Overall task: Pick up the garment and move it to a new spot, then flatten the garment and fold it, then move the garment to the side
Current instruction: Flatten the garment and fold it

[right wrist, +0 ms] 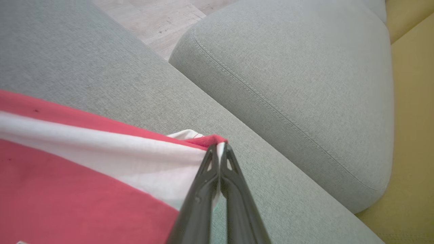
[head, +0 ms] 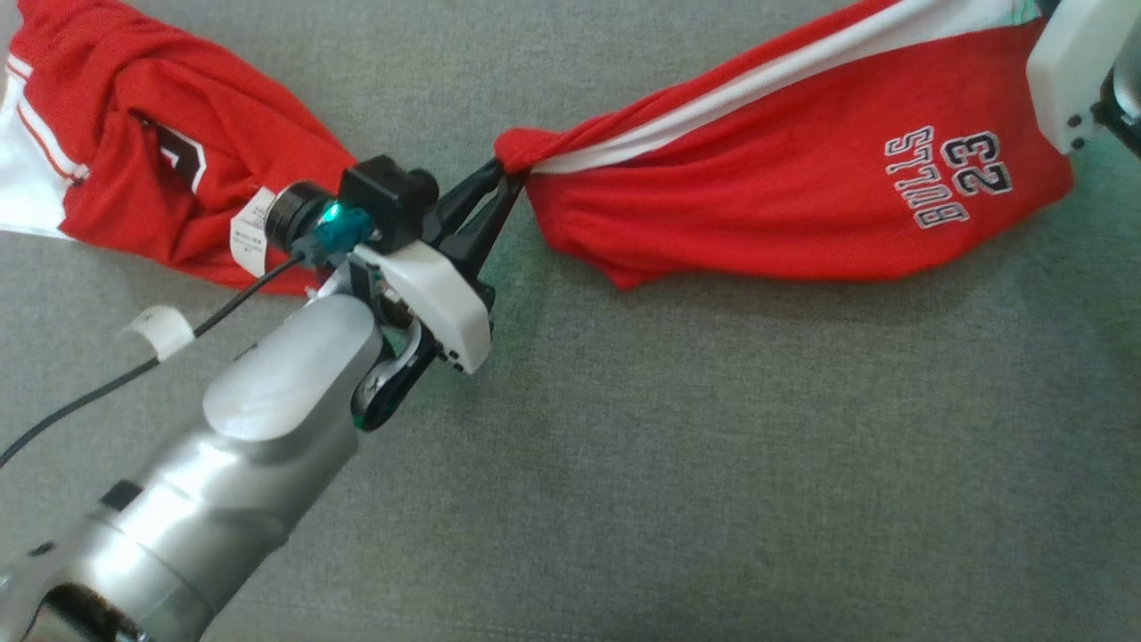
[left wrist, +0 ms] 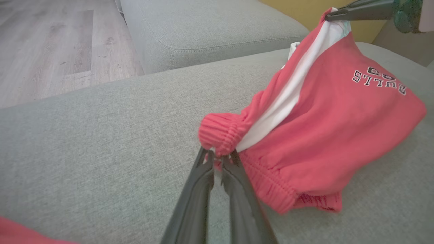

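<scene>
The garment is a pair of red shorts with a white side stripe and "BULLS 23" printed on it. It hangs stretched between both grippers, its lower edge sagging onto the grey sofa seat. My left gripper is shut on the bunched elastic waistband, seen close in the left wrist view. My right gripper is shut on the garment's far corner, where red and white cloth meet. The right gripper's fingers pinch that corner in the left wrist view, and its white wrist housing sits at the top right.
A second red and white garment with a white label lies crumpled at the far left of the seat. A separate grey cushion adjoins the seat, with wooden floor beyond and a yellow surface alongside. A black cable trails from my left arm.
</scene>
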